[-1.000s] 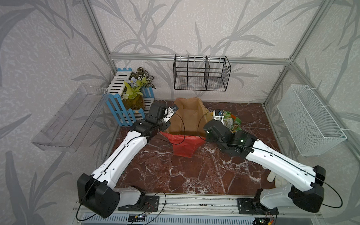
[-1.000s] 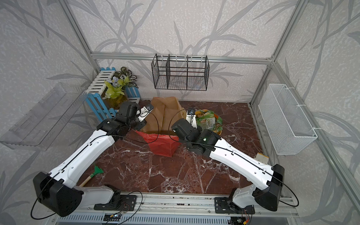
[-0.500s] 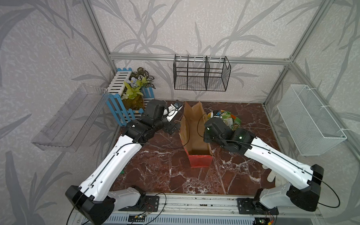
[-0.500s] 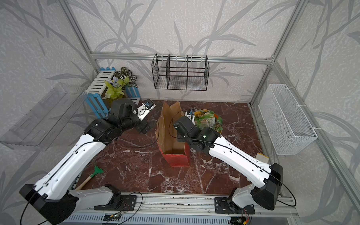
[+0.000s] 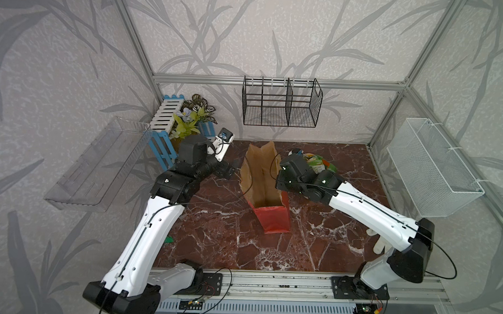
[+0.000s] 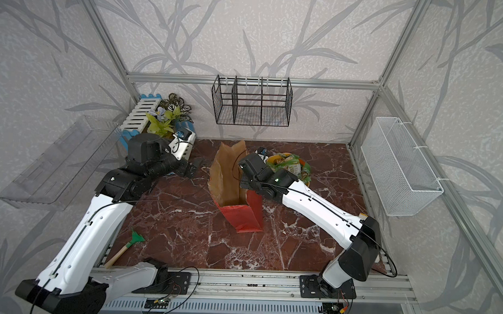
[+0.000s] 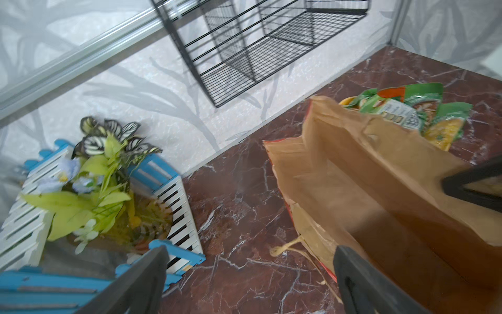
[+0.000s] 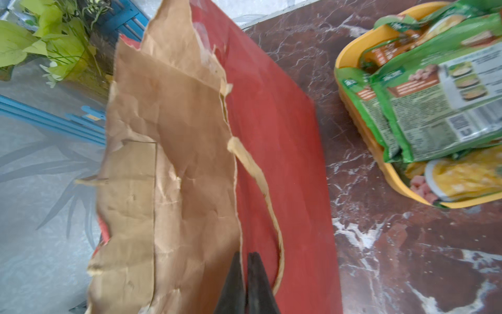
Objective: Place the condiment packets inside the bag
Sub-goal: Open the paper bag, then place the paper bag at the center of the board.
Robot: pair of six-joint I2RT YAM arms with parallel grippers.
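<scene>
The bag (image 5: 262,189) stands upright near the middle of the marble table (image 5: 224,243), its mouth gaping and the brown lining showing in both top views. The right claw (image 8: 244,274) is pinched shut on the bag's right-hand rim, one finger on the kraft inside and one on the red outside, with a twisted paper handle (image 8: 258,185) looping just beside it. The left claw (image 7: 250,271) hangs wide open and empty just to the bag's left, one finger (image 7: 361,282) right at the bag's torn near edge; whether it touches the paper is hard to tell. The condiment packets (image 6: 287,164) lie heaped in a yellow tray (image 8: 353,114) behind and to the right of the bag, close to it but apart; the right arm (image 5: 366,213) crosses in front of them in both top views, so only part of the pile shows, and the wrist views are blurred enough that the print cannot be read. A blue-and-white fence planter (image 5: 170,132) with artificial greenery sits in the back left corner, close behind the left arm (image 5: 153,223). A black wire rack (image 5: 281,107) hangs on the rear wall, a white mesh basket (image 5: 434,167) on the right wall and a clear shelf (image 5: 100,164) on the left. A small green-headed tool with a wooden handle (image 6: 126,248) lies at the front left, largely hidden behind the left arm in a top view (image 5: 169,239).
</scene>
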